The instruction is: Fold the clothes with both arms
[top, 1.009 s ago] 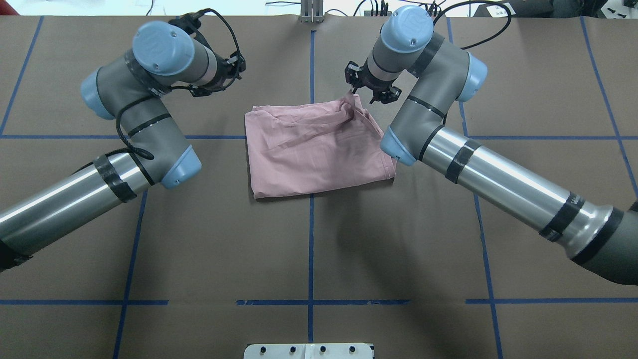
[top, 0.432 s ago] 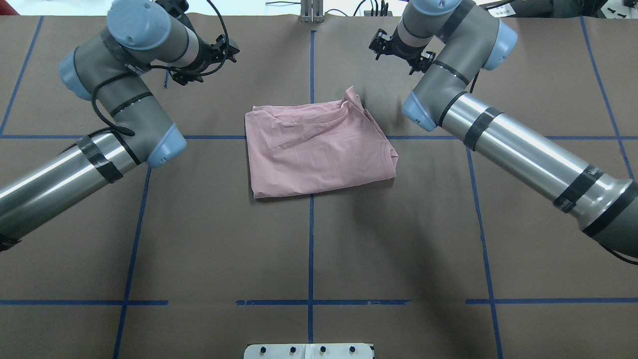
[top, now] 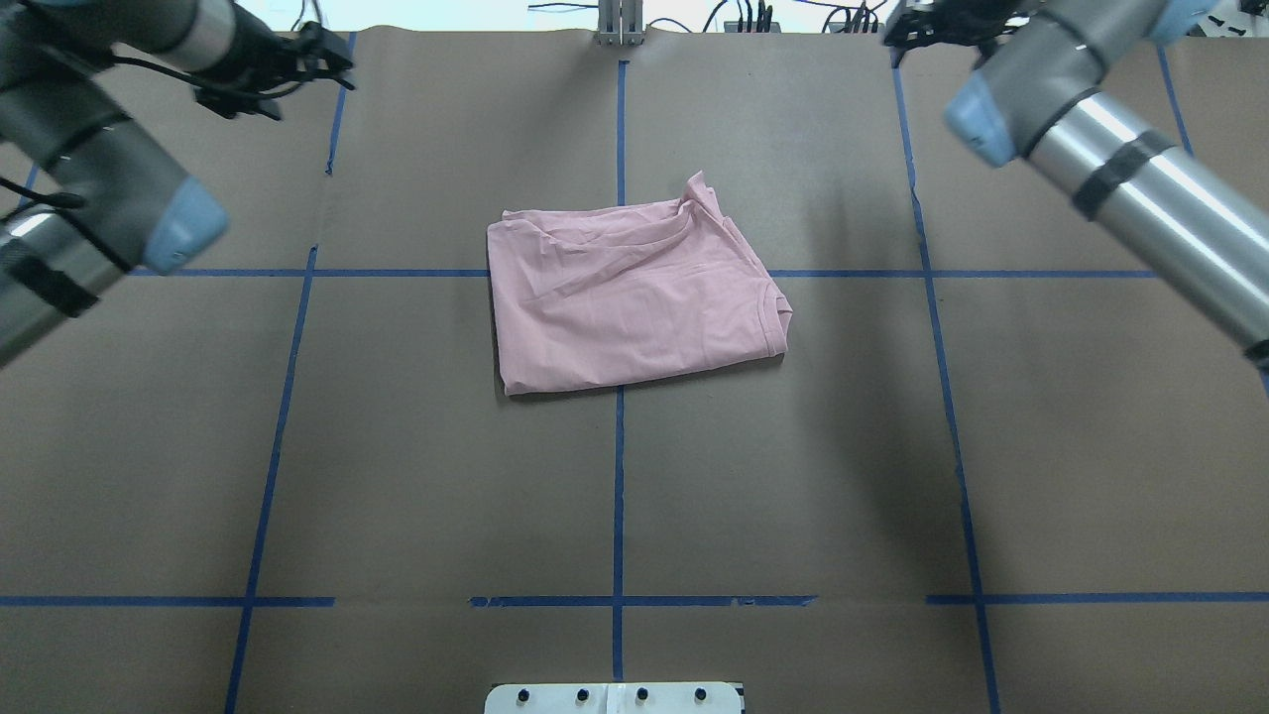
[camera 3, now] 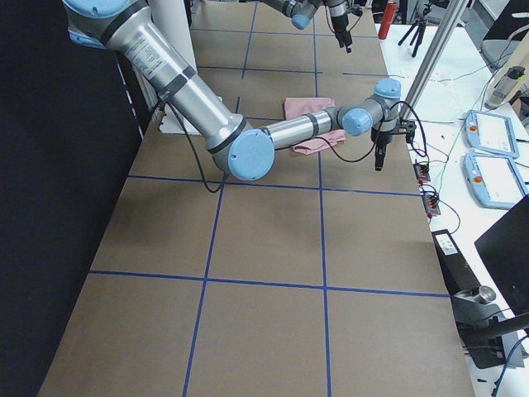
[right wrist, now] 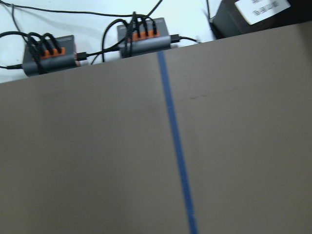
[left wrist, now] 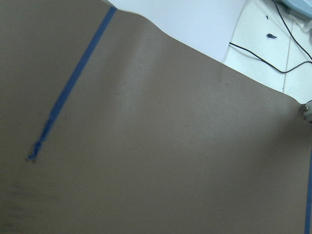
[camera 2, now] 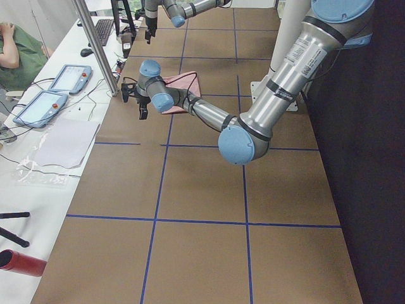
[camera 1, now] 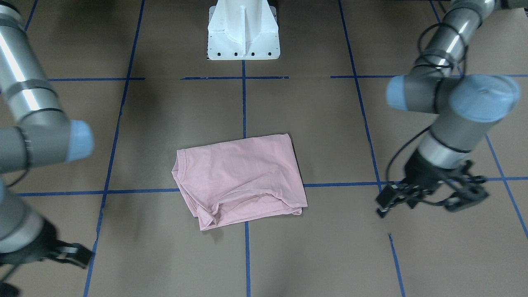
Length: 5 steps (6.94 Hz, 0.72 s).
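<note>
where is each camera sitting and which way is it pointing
Front-facing: across the table, looking down at the shirt; left arm view-right, right arm view-left, base on top.
Overhead: from behind, looking forward and down; arms in upper corners.
Exterior left: table end, left arm near.
Exterior right: opposite end, right arm near.
Left wrist: table, blue tape; no body.
Right wrist: table edge, cable hubs; no body.
Shared: front-facing and overhead both show the shirt.

The overhead camera looks forward and down from behind the robot; the front one faces it across the worktop (top: 446, 476). Both centre the shirt (top: 634, 297). Side cameras look along the worktop from either end, farther off. Wrist cameras hang close over its far edge.
</note>
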Tool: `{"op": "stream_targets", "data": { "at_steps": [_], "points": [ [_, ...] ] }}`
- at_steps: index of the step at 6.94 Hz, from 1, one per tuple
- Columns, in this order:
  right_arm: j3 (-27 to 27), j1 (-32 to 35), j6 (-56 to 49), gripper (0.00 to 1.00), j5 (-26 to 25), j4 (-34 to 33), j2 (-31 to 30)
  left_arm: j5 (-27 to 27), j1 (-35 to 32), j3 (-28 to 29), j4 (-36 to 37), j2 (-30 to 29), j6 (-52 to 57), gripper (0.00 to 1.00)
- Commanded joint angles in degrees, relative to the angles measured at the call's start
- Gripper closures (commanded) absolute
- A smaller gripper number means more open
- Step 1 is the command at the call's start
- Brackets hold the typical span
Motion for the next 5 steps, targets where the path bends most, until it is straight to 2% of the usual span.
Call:
{"op": "stream_targets", "data": {
  "at_steps": [1, 2, 3, 4, 5],
  "points": [
    [8.67, 12.30, -28.09, 0.00, 6.90, -8.68, -11.89, -2.89, -7.88, -7.52, 5.53, 10.13, 21.20, 0.00],
    [10.09, 18.45, -40.49, 0.00, 9.28, -13.32, -14.81, -6.47, -12.96, -8.94, 8.51, 14.17, 31.73, 0.00],
    [12.54, 22.78, -50.80, 0.00, 9.39, -19.98, -17.80, -9.64, -17.97, -9.13, 10.80, 17.70, 42.19, 0.00],
    [16.48, 25.61, -58.65, 0.00, 9.39, -26.31, -20.79, -10.80, -20.98, -9.74, 12.22, 21.21, 49.61, 0.00],
    [20.18, 27.63, -60.81, 0.00, 9.56, -32.64, -24.30, -11.25, -22.49, -10.79, 14.49, 24.64, 58.21, 0.00]
  ]
}}
